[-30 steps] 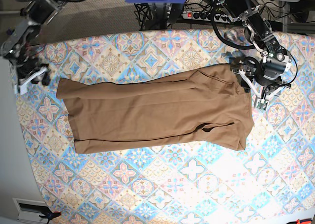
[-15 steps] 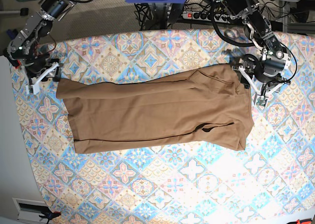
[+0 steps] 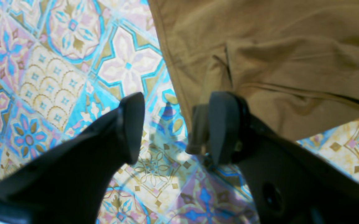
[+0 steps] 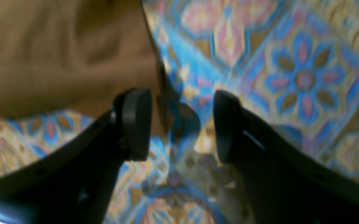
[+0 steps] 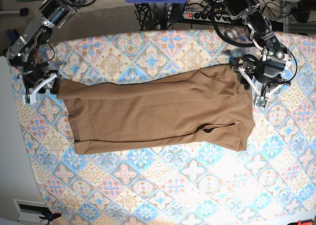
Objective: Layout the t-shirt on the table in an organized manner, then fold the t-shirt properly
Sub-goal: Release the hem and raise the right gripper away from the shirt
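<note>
Nearest to us in the base view is bare patterned surface point(image 5: 163, 195), and across its middle lies the t-shirt point(image 5: 158, 111), stretched long from side to side with both sides already turned in over the body. We judge it light, soft and limp: it will sag and crease wherever it is not supported, and its tan fabric should slide readily on the cloth covering beneath.

At one short end our left pincer point(image 3: 173, 127) stands spread and holds nothing, one finger point(image 3: 223, 124) over the shirt's edge and the other over bare pattern. At the far opposite end our right pincer point(image 4: 182, 124) is likewise spread and empty, straddling the corner of the hem; that view is blurred, so we cannot tell whether it touches the cloth.

We would take hold at the two end edges, pinching all layers together so the folded-in sides do not slip apart.

Beyond the surface's far edge lie a power strip point(image 5: 197, 15) and cables point(image 5: 148, 12), well apart from the shirt; we see nothing in the way.
</note>
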Controlling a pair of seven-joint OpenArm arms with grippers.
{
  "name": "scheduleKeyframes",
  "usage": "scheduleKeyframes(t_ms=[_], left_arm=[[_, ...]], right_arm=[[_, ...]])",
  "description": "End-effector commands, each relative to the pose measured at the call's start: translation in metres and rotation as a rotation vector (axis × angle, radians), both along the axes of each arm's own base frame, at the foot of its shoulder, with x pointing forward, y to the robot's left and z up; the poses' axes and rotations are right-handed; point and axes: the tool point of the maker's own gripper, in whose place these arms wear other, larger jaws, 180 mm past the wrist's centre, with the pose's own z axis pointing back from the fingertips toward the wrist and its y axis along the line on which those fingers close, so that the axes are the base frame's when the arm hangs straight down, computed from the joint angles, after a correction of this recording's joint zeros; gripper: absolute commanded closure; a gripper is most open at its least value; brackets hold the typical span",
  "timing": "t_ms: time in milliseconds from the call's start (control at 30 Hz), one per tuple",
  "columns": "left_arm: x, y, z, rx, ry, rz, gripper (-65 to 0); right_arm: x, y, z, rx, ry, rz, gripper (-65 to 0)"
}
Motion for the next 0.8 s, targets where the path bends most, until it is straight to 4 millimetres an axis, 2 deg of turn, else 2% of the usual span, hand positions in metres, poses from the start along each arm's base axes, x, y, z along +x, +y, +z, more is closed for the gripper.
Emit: scheduleKeyframes(t_ms=[0, 67, 200, 400, 533, 767], left_arm=[[0.005, 0.002, 0.009, 0.01, -0.037, -0.002, -32.5], [0.001, 0.002, 0.006, 0.009, -0.025, -0.003, -32.5], [-0.001, 0.003, 0.005, 0.009, -0.022, 0.002, -32.5], [-0.004, 0.004, 0.003, 0.011, -0.015, 0.002, -32.5], [-0.005, 0.004, 0.003, 0.011, -0.014, 0.002, -32.5], [-0.007, 0.006, 0.002, 0.014, -0.008, 0.007, -32.5]], right_arm=[[0.012, -0.004, 0.015, -0.014, -0.055, 0.007, -30.9], [0.013, -0.003, 0.012, -0.004, -0.05, 0.006, -30.9], [0.02, 0.011, -0.004, 0.046, -0.021, 0.035, -30.9], [0.036, 0.025, 0.001, 0.054, -0.08, 0.08, -30.9], [0.04, 0.032, 0.001, 0.058, -0.088, 0.101, -30.9], [0.031, 0.037, -0.029, 0.134, -0.016, 0.082, -30.9]])
